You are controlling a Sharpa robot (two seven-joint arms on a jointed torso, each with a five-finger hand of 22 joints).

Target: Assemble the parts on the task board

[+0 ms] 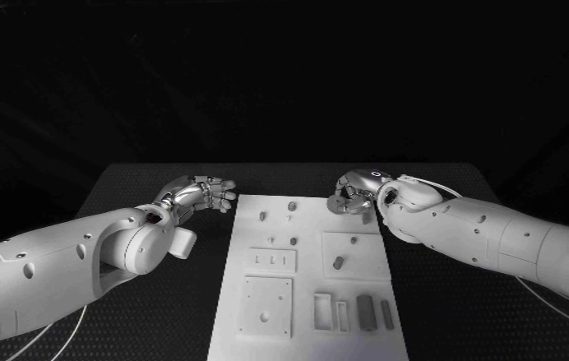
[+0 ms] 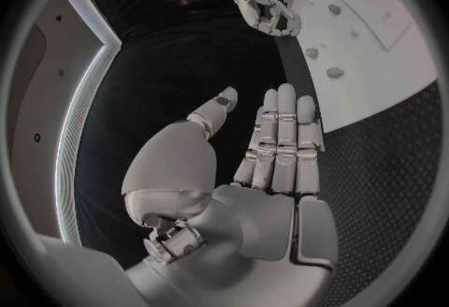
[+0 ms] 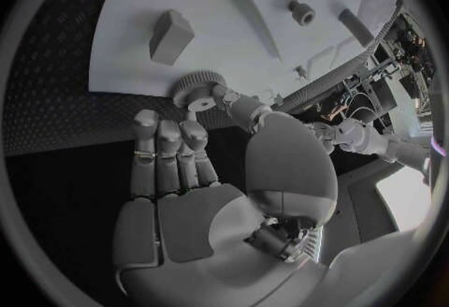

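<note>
Right hand [image 1: 353, 196] sits at the far right corner of the task board [image 1: 311, 295], and it has something. The right wrist view shows it: a small gear [image 3: 194, 88], toothed round the rim, is pinched between the thumb and a fingertip [image 3: 193, 129], right over the board's edge where white plate meets black table [image 1: 474, 320]. The other fingers of that hand are curled and close together beside the pinch.

Just past the gear, on the board, lies a blocky wedge-shaped part [image 3: 169, 36], well clear of the fingers. Farther out from the hand stands a short round peg-like part [image 3: 300, 12], also on the board.

Left hand [image 1: 204, 192] now: it hovers over the table just off the board's far left corner, apart from the plate. In the left wrist view its fingers [image 2: 283, 135] are stretched out flat side by side, thumb splayed off to one side, and nothing is in the palm. That same view catches the right hand [image 2: 266, 9] across the board, fingers curled in at the corner.

Between the two hands, on the far end of the board, a few small dark parts [image 1: 292, 206] stand or lie spaced apart. Nearer the robot, behind both hands, the board carries raised square plates [image 1: 267, 305] on the left hand's side, a square with a dark slot-shaped piece [image 1: 338, 262] on the right hand's side, and a row of two hollow frames and two dark bars lying flat at the near edge. Neither hand touches any of these.
</note>
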